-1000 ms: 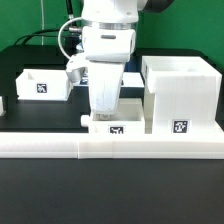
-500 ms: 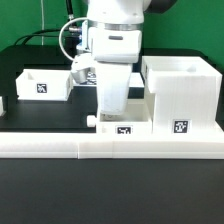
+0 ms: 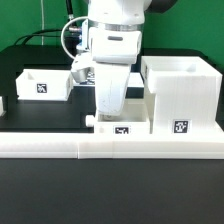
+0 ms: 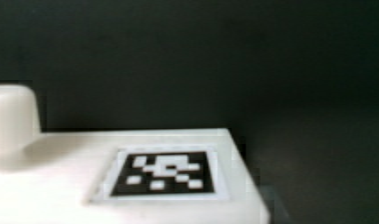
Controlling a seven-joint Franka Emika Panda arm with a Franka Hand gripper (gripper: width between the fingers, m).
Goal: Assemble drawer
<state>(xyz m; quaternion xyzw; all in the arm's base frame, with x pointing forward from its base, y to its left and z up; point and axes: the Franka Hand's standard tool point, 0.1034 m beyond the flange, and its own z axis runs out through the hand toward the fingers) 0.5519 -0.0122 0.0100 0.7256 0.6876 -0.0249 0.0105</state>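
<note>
We see gripper (image 3: 108, 115) low over knobbed tray (image 3: 120, 128), jaws closed narrow, pinching its wall. Tray sits against border rail (image 3: 60, 147), just beside housing (image 3: 180, 95). Second tray (image 3: 42, 85) lies towards exterior view's left.

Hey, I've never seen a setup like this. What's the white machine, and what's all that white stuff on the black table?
The white machine is a robot arm. Its gripper, a two-finger pincer, points down, shut on a tray's wall. One picture comes from a camera standing off the arm; the other from a camera on its wrist, looking closely downward. On the black table lie drawer parts: a large boxy housing, a small tray, and under the gripper a second tray with a knob and a black-and-white tag. A long white rail runs along the front.
</note>
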